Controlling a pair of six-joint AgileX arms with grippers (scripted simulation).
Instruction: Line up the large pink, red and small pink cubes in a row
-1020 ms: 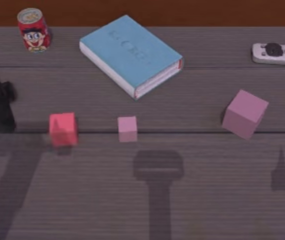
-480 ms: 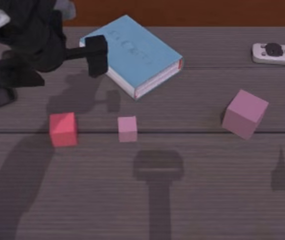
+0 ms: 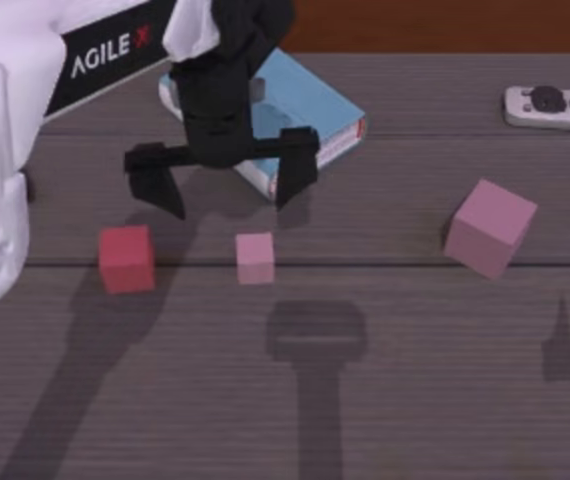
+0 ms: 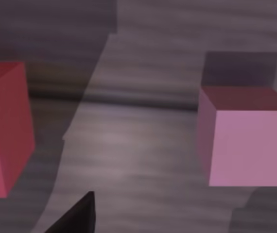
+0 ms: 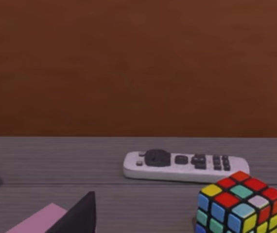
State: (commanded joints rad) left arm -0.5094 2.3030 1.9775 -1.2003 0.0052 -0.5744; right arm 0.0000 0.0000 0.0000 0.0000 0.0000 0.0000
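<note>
The left arm extends from the worktop's left edge toward its far middle, white link uppermost, black wrist pointing down. The left gripper (image 3: 223, 183) hangs above the worktop with its two black fingers (image 3: 297, 165) spread wide apart. The right arm is outside the top view.

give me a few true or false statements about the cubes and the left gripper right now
1. The left gripper hangs open over the table, holding nothing. True.
2. The red cube touches the small pink cube. False: bare table shows between them.
3. The large pink cube sits toward the top view's right, apart from the other two. True.
4. The large pink cube rests on the blue book. False: it stands on the table.
5. The remote lies near the table's far right edge. True.
</note>
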